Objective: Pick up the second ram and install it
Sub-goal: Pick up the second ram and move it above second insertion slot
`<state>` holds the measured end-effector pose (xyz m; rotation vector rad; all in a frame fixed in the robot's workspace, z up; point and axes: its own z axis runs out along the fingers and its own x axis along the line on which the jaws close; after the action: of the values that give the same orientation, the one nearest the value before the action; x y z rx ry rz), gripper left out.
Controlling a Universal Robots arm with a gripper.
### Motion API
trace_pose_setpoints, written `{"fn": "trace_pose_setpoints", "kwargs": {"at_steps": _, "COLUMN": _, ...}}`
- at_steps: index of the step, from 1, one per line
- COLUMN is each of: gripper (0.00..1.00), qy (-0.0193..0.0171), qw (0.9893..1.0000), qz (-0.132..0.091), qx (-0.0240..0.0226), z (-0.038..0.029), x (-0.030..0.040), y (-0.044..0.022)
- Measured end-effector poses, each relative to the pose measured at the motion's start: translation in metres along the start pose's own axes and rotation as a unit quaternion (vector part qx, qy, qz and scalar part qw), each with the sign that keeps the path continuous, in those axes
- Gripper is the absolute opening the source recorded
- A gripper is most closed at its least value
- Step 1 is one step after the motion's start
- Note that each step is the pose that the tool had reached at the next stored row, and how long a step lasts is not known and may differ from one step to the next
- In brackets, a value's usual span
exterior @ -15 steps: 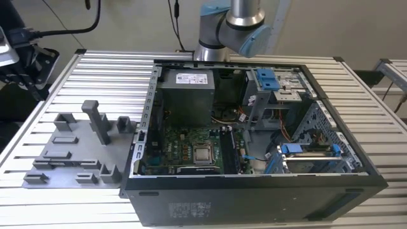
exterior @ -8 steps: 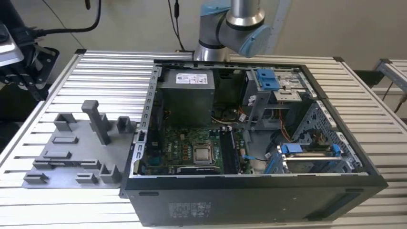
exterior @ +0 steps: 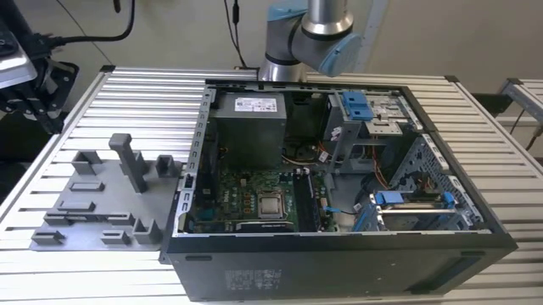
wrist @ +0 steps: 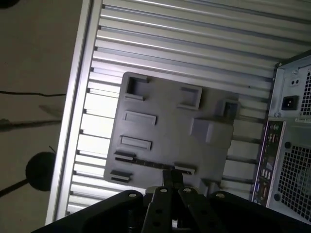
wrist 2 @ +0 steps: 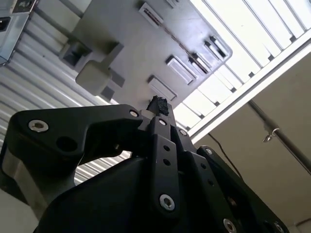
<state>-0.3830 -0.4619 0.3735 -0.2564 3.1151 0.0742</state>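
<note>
While closed above grey tray [wrist: 165, 131], pincer [wrist: 172, 175] covers tray's edge | arm [exterior: 309, 28] cropped in exterior view

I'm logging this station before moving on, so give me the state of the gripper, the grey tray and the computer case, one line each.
gripper: shut, nothing seen between its fingertips, aimed at the tray.
grey tray: flat on the slatted table, a RAM stick across one pair of its holders, the others look empty.
computer case: lying on its side, open, motherboard exposed.
</note>
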Motion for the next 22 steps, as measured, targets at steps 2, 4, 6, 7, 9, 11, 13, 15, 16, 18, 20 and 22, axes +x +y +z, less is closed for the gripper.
{"fn": "trace_pose_setpoints", "kwargs": {"at_steps": 2, "gripper": 0.11, "qy": 0.0003, "qw": 1.0, "qz": -0.007, "qx": -0.0002, "z": 0.0, "x": 0.0, "y": 0.0}}
{"fn": "trace_pose_setpoints", "kwargs": {"at_steps": 4, "gripper": 0.11, "qy": 0.0005, "qw": 0.9999, "qz": -0.013, "qx": -0.0003, "z": 0.0, "x": 0.0, "y": 0.0001}}
{"fn": "trace_pose_setpoints", "kwargs": {"at_steps": 6, "gripper": 0.11, "qy": 0.0008, "qw": 0.9998, "qz": -0.018, "qx": -0.0004, "z": 0.0, "x": 0.0, "y": 0.0}}
{"fn": "trace_pose_setpoints", "kwargs": {"at_steps": 7, "gripper": 0.11, "qy": 0.0009, "qw": 0.9998, "qz": -0.021, "qx": -0.0004, "z": 0.0, "x": 0.0, "y": 0.0}}
{"fn": "trace_pose_setpoints", "kwargs": {"at_steps": 9, "gripper": 0.11, "qy": 0.0004, "qw": 0.9996, "qz": -0.028, "qx": -0.0004, "z": 0.0, "x": -0.0001, "y": 0.0}}
{"fn": "trace_pose_setpoints", "kwargs": {"at_steps": 11, "gripper": 0.11, "qy": -0.0006, "qw": 0.9993, "qz": -0.038, "qx": -0.0003, "z": 0.0001, "x": -0.0001, "y": 0.0}}
{"fn": "trace_pose_setpoints", "kwargs": {"at_steps": 13, "gripper": 0.11, "qy": -0.0002, "qw": 0.9984, "qz": -0.056, "qx": -0.0006, "z": 0.0004, "x": 0.0, "y": 0.0}}
{"fn": "trace_pose_setpoints", "kwargs": {"at_steps": 15, "gripper": 0.11, "qy": 0.0001, "qw": 0.9973, "qz": -0.074, "qx": -0.0008, "z": 0.0006, "x": 0.0, "y": 0.0}}
{"fn": "trace_pose_setpoints", "kwargs": {"at_steps": 16, "gripper": 0.11, "qy": 0.0002, "qw": 0.9966, "qz": -0.083, "qx": -0.001, "z": 0.0008, "x": 0.0001, "y": 0.0}}
{"fn": "trace_pose_setpoints", "kwargs": {"at_steps": 18, "gripper": 0.11, "qy": 0.0008, "qw": 0.9949, "qz": -0.101, "qx": -0.0013, "z": 0.001, "x": 0.0, "y": 0.0}}
{"fn": "trace_pose_setpoints", "kwargs": {"at_steps": 20, "gripper": 0.11, "qy": 0.0016, "qw": 0.9929, "qz": -0.119, "qx": -0.0017, "z": 0.0011, "x": 0.0001, "y": 0.0}}
{"fn": "trace_pose_setpoints", "kwargs": {"at_steps": 22, "gripper": 0.11, "qy": 0.0025, "qw": 0.9905, "qz": -0.137, "qx": -0.0021, "z": 0.0011, "x": 0.0001, "y": 0.0}}
